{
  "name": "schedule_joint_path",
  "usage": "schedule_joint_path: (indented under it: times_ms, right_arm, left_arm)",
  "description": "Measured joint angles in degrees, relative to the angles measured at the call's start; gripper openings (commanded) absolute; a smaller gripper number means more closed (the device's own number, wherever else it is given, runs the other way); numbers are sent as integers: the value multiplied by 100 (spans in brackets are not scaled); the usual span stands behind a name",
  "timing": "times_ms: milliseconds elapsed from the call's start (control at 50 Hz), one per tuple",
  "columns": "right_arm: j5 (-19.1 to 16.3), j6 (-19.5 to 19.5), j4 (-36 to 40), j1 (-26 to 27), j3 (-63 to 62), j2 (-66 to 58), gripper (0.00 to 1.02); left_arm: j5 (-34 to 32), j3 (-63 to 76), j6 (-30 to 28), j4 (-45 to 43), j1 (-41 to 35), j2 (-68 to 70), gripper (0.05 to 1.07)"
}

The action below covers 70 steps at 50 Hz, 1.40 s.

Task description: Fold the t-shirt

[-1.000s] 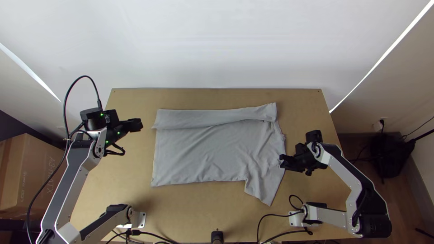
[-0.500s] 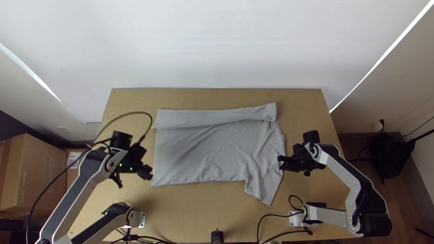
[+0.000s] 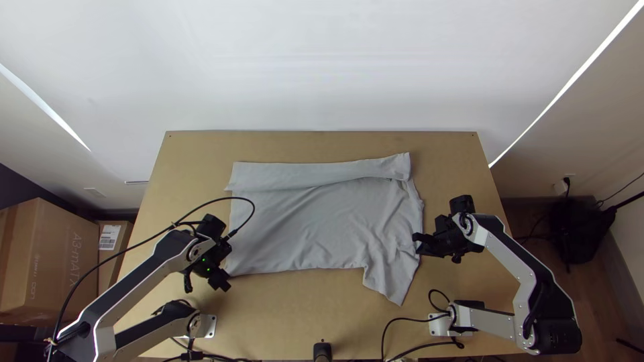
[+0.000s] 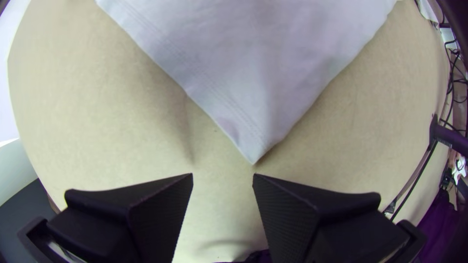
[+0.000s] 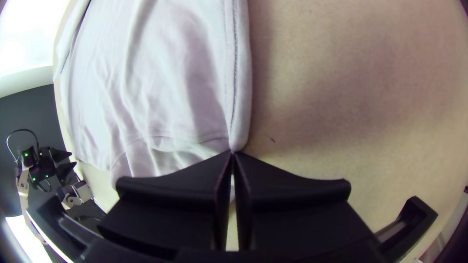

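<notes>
My left gripper (image 4: 223, 174) has swung from beside the t-shirt's far left part down to its near left corner (image 4: 253, 153), and its fingers are spread wide, with the tip of the corner lying just ahead of them, ungripped. My right gripper (image 5: 233, 152) has barely shifted; its fingers are pressed together on the cloth at the shirt's right-hand edge, by a seam. So I judge I'm close to having both ends for the next fold (the left pinch is all that's wanting). The t-shirt (image 3: 308, 221) lies mostly spread across the middle of the table (image 3: 268, 315), a band (image 3: 302, 174) along its far side looking folded over, and a sleeve (image 3: 390, 278) jutting toward the near edge, wrinkled around its base. That sleeve could drag or fold under if I lift carelessly. A black cable (image 3: 253, 209) loops from my left arm over the shirt's left part, and more wires (image 3: 384, 338) lie near my right arm's base. Off the table's left side stands a cardboard box (image 3: 57, 265), well out of my way.
</notes>
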<state>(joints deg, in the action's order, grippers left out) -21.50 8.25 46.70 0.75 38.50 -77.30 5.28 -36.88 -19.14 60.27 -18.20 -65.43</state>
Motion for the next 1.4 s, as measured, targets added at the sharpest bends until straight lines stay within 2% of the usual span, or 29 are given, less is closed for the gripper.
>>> schedule_joint_path:
  times_ms: [440,480,520,560,680,820,1160,1400]
  right_arm:
    - [0,0,7,0,0,7,2]
    - [0,0,4,0,0,7,2]
    - [0,0,7,0,0,7,2]
    - [0,0,7,0,0,7,2]
    - [0,-2,7,31,0,35,2]
    - [-2,-186,24,352,20,87,2]
    - [-68,-883,483,1290,625,-162,2]
    - [-114,-1025,968,1346,1027,-297,2]
  left_arm:
    - [-79,-50,289,-343,-662,-492,66]
    - [-129,-76,315,-382,-675,-522,57]
    - [-186,-92,330,-428,-684,-549,34]
    - [-234,-96,358,-496,-684,-557,7]
    - [-315,-114,417,-876,-684,-540,8]
    - [-323,-114,372,-1036,-608,-310,8]
    - [-391,-114,-308,-1038,474,188,8]
    - [-509,-122,-492,-1091,748,249,8]
